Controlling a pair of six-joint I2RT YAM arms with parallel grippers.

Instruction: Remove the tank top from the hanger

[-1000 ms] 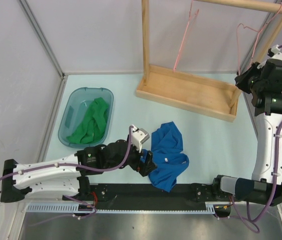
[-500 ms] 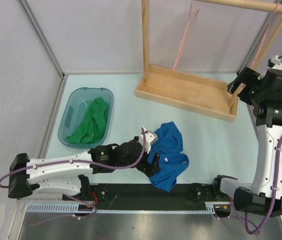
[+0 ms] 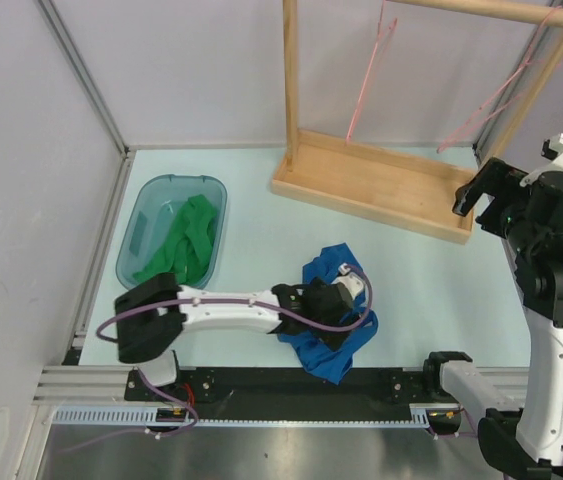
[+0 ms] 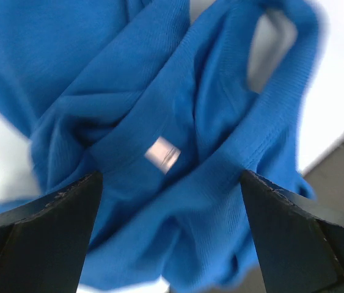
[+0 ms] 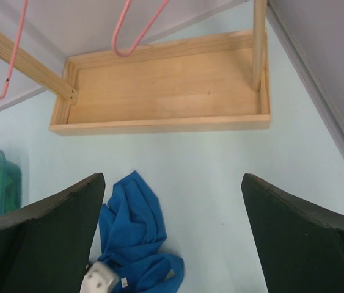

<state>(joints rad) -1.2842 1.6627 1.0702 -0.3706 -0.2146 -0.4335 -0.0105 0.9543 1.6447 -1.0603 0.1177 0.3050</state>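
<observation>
Left arm (image 3: 231, 305): stretched low and nearly flat over the table (image 3: 441, 270), reaching to the right, with its wrist above the tank top (image 3: 323, 348).
Left gripper (image 4: 170, 177): fingers spread wide with nothing between them. Blue cloth lies right beneath, but I cannot tell whether they touch it.
Right arm (image 3: 551, 340): standing upright at the table's right side, wrist raised.
Right gripper (image 5: 173, 177): fingers wide apart and empty, in the air near the right end of the wooden rack (image 3: 381, 185).
Tank top: blue, crumpled on the table near the front, its white label (image 4: 162, 154) showing.
Hangers: one pink hanger (image 3: 369, 70) hangs bare from the rail. The other hanger (image 3: 486, 105) is bare too and tilted.
Edges: the tank top's front end lies over the black rail (image 3: 261, 385) at the near edge.
Open room: bare tabletop lies between the tank top and the rack. The basin (image 3: 126, 250) with green cloth (image 3: 186, 245) sits well to the left.
</observation>
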